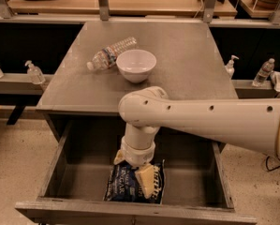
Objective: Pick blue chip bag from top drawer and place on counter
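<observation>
Navy foil blue chip bag [123,187] lies flat on the floor of the top drawer [54,165], near the front panel and roughly centred across the width. White lettering faces up and is partly covered. The bag isn't lifted, it rests on the drawer bottom.

The gripper [133,169] is down inside the drawer, right over the bag's upper edge and pointing straight down. Its tan fingers [146,181] are spread apart. One lies over the right half of the bag's face. The other sits at the bag's upper left corner, over the grey drawer floor. Nothing is pinched between them. I cannot tell whether the tips actually press on the foil.

The white arm [205,121] comes in from the right of the view, crosses the front edge of the cabinet, then elbows down into the drawer, hiding the drawer's back wall.

The drawer is pulled fully out, with weathered grey sides and its front panel along the bottom of the view. The bag is the only item visible in it.

The counter [191,50] above is matte grey and worn. A white bowl [136,64] stands upright near the middle. A clear plastic water bottle [111,54] lies on its side just left of the bowl, touching it or nearly so.

Behind the counter is a tan wooden bench [144,1]. Low side ledges hold a pump bottle [35,72] on the left and another pump bottle [231,65] plus a small bottle [263,71] on the right.
</observation>
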Robot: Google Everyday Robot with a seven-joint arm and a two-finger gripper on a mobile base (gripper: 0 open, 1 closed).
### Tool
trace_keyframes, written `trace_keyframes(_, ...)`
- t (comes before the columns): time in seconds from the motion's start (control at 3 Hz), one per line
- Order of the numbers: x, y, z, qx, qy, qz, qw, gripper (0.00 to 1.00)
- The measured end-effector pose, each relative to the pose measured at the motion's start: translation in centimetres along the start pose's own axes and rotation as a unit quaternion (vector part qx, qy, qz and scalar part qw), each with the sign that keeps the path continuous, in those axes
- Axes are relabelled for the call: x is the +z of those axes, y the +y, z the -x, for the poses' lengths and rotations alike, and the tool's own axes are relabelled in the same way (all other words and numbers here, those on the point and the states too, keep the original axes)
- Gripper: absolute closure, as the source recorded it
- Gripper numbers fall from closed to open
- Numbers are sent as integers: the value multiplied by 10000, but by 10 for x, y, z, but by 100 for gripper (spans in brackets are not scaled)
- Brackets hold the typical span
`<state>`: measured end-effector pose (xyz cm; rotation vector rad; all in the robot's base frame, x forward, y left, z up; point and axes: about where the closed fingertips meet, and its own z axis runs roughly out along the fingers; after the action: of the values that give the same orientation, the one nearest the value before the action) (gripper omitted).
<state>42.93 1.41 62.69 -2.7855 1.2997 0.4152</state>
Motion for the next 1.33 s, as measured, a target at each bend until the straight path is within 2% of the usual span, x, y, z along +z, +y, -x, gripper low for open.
trace_keyframes(0.33,2,0,-5,70,-177,16,9998,32)
trace_keyframes(0.67,1,1,-5,-6,-300,-16,9995,50)
trace_keyframes(1.0,-7,2,0,-91,-412,-159,9990,67)
trace_keyframes(1.33,-32,4,4,-96,-600,-560,9966,90)
